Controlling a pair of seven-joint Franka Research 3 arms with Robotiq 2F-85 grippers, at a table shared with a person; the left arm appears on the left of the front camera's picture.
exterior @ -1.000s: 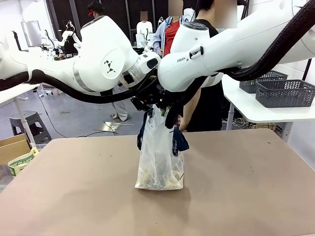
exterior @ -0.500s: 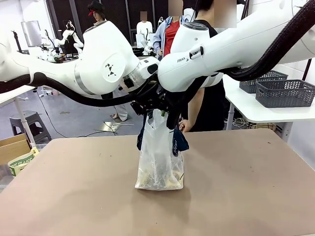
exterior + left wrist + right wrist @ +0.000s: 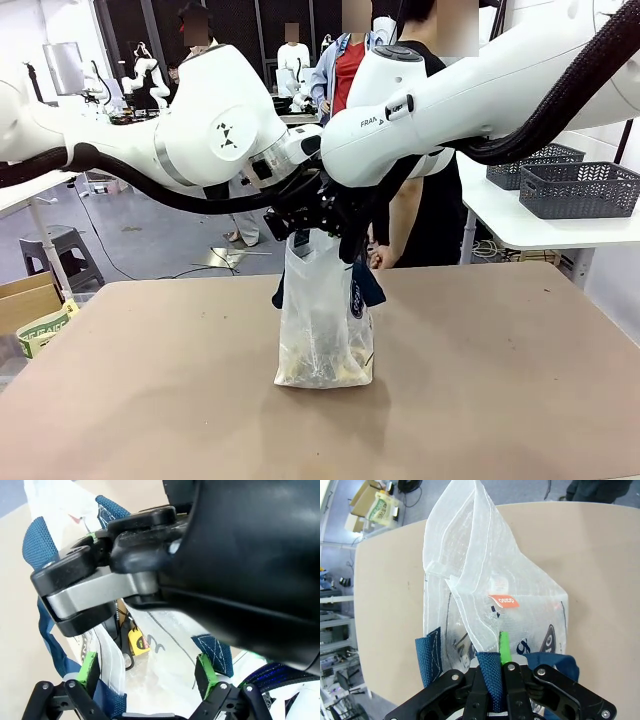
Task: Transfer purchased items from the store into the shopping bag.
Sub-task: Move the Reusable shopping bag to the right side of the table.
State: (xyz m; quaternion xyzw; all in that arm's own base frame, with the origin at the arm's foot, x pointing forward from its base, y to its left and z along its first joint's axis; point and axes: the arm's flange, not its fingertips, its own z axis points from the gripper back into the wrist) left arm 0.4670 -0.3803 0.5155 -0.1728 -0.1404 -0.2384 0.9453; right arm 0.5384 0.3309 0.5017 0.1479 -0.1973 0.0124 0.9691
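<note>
Brown table (image 3: 500,380), centre frame: shopping bag (image 3: 322,320) upright, purchased items (image 3: 320,368) inside | right gripper (image 3: 496,666) clamped on its navy strap (image 3: 489,675) | left gripper (image 3: 150,672), pads wide apart, has edged in over the mouth | bag likely readied for loading.

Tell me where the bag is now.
The bag stands upright at the middle of the table in the front view; the right claw, above it, is shut on its handle.

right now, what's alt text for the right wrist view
The right gripper is shut on the rim of the translucent white shopping bag, next to a navy strap handle. The bag stands on a tan table and bears an orange tag.
</note>
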